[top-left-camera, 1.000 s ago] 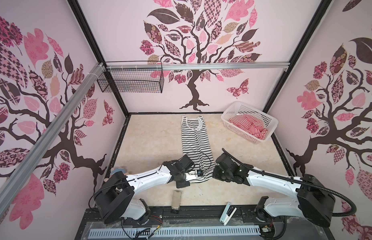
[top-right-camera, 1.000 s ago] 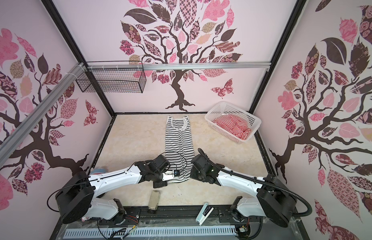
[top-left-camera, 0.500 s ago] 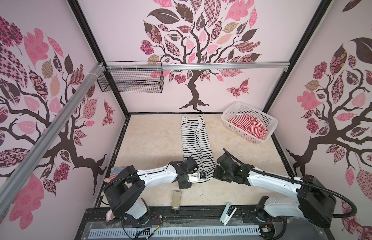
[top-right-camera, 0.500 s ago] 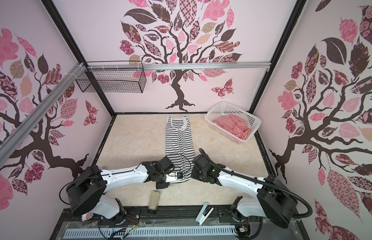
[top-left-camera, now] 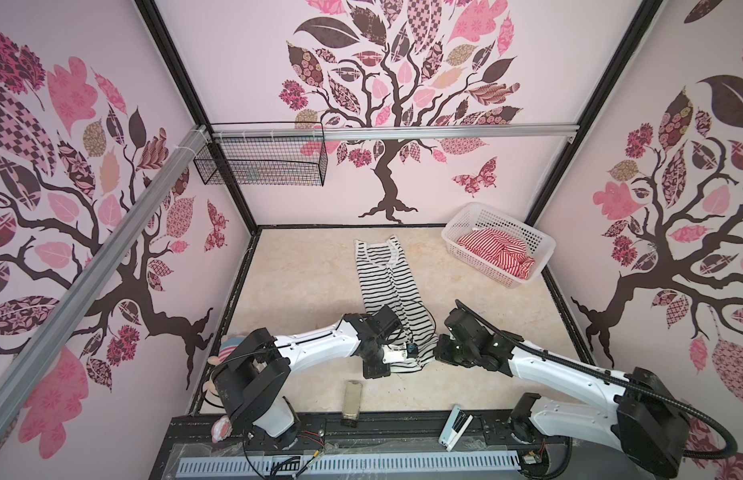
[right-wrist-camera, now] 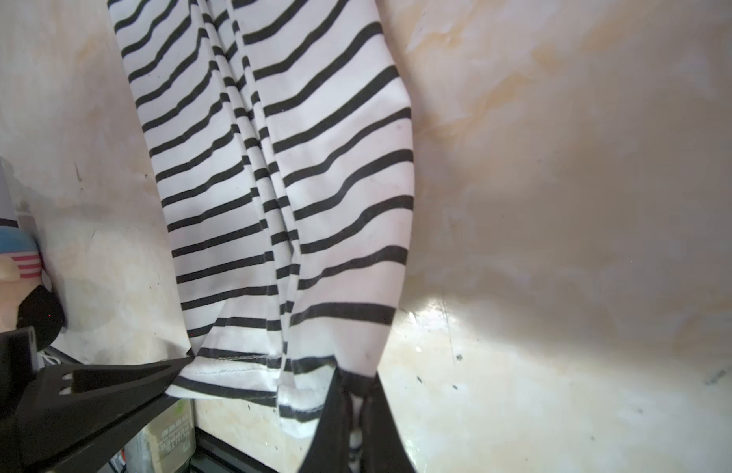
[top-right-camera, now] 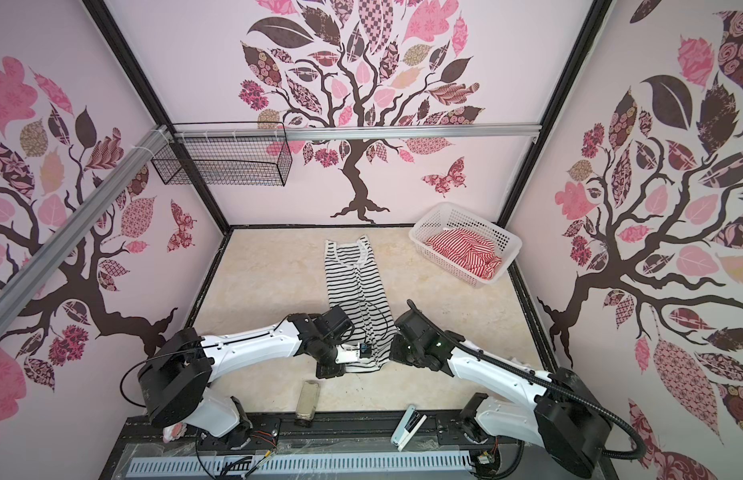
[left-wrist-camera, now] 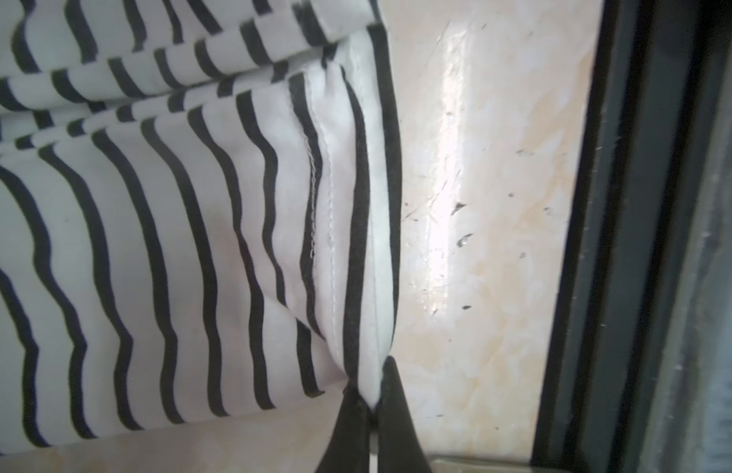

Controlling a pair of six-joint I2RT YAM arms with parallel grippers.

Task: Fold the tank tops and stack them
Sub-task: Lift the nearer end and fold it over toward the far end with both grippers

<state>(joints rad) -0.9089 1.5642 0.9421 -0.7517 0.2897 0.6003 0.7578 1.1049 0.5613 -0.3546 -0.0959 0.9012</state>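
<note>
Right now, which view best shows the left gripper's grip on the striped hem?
Left wrist view: the left gripper pinches the black-and-white tank top at its hem corner. The right wrist view shows it side-on; both top views hide the pinch.

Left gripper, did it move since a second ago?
Yes. The left gripper slid a little toward the front rail, onto the black-and-white tank top hem.

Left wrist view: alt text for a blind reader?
The left gripper is shut on the hem of the black-and-white tank top, which lies rumpled on the beige table. A dark frame rail borders the table.
</note>
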